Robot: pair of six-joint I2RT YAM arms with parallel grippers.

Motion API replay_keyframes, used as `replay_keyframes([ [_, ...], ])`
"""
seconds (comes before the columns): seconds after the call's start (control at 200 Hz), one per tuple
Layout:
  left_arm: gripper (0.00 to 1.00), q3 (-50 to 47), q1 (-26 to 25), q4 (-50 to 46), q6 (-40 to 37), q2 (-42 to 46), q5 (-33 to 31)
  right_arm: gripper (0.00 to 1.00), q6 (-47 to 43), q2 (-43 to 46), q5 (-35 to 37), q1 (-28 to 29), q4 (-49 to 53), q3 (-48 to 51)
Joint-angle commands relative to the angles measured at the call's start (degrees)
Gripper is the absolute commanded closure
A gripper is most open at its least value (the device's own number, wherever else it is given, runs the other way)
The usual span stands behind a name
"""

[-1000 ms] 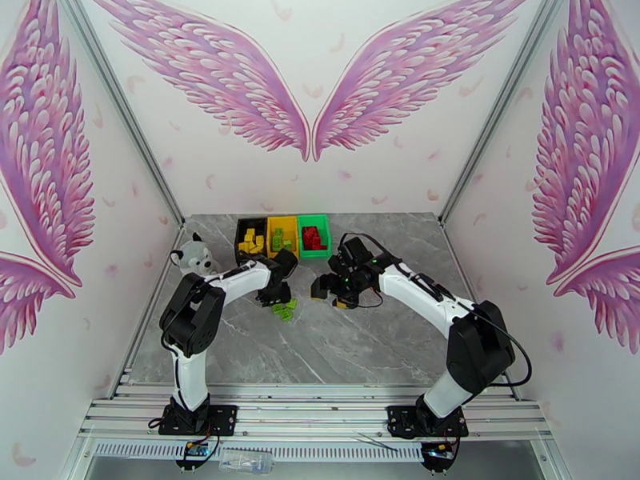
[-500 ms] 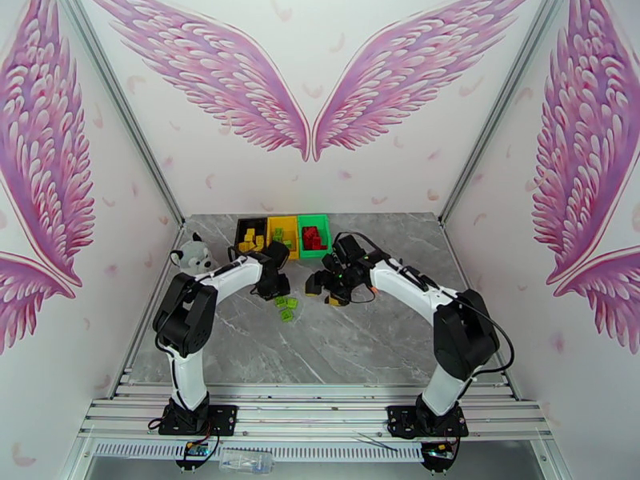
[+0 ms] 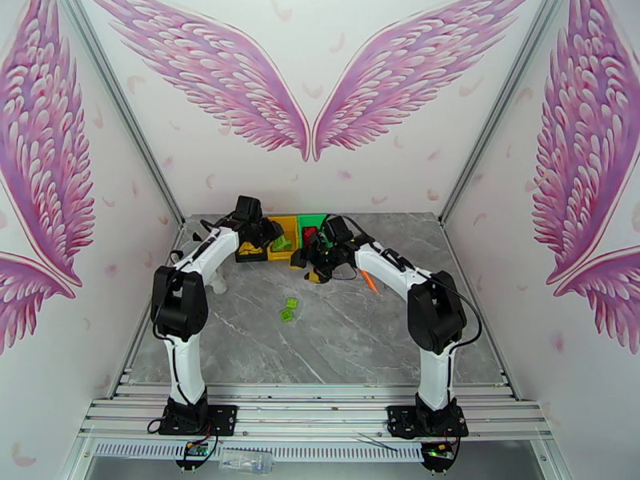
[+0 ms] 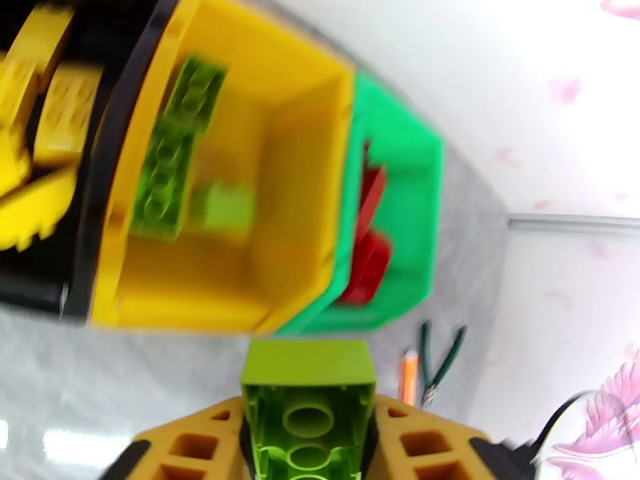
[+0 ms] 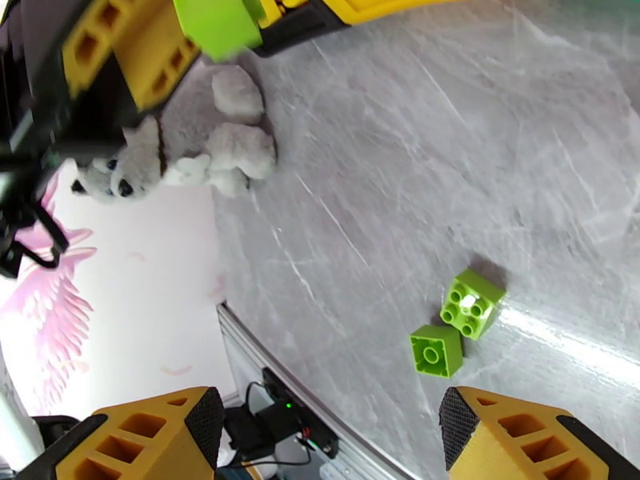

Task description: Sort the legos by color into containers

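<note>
In the left wrist view my left gripper [image 4: 308, 414] is shut on a light green lego [image 4: 308, 370], hovering just in front of the yellow container [image 4: 296, 170], which holds green legos [image 4: 172, 154]. The black container [image 4: 128, 154] holds yellow legos [image 4: 40, 130]. The green container [image 4: 424, 202] holds red legos [image 4: 368, 258]. From above, the left gripper [image 3: 272, 236] is over the row of containers. My right gripper [image 3: 310, 264] hangs open beside it with nothing between its fingers [image 5: 160, 430]. Two green legos [image 5: 474, 302] [image 5: 436, 350] lie together on the table [image 3: 293, 302].
A grey-white plush husky [image 5: 192, 154] lies on the marble table near the left arm. An orange stick [image 3: 367, 280] rests under the right forearm, also seen beside the green container [image 4: 408, 376]. The table's near rail [image 5: 264, 370] runs by the arms' bases.
The left arm has lifted a green lego off the table and carried it back to the containers. The right gripper has moved back and left toward the containers, uncovering the orange stick.
</note>
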State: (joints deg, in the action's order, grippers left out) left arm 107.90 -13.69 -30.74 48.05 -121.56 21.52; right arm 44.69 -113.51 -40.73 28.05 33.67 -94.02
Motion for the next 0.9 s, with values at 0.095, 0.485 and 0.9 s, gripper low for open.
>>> replay_keyframes([
  [0.095, 0.37, 14.4, 0.2, -2.1, 2.4, -9.4, 1.7, 0.22, 1.2, 2.3, 0.1, -1.9, -0.1, 2.1],
  [0.485, 0.32, -1.1, -5.1, -9.0, -8.9, 5.2, -11.7, 0.21, -5.0, 12.0, 7.1, -2.2, 6.1, 12.2],
  [0.9, 0.32, -25.5, -21.9, -16.3, -12.7, 14.0, -27.1, 0.15, -8.4, 19.9, 12.8, -0.3, 10.8, 23.9],
])
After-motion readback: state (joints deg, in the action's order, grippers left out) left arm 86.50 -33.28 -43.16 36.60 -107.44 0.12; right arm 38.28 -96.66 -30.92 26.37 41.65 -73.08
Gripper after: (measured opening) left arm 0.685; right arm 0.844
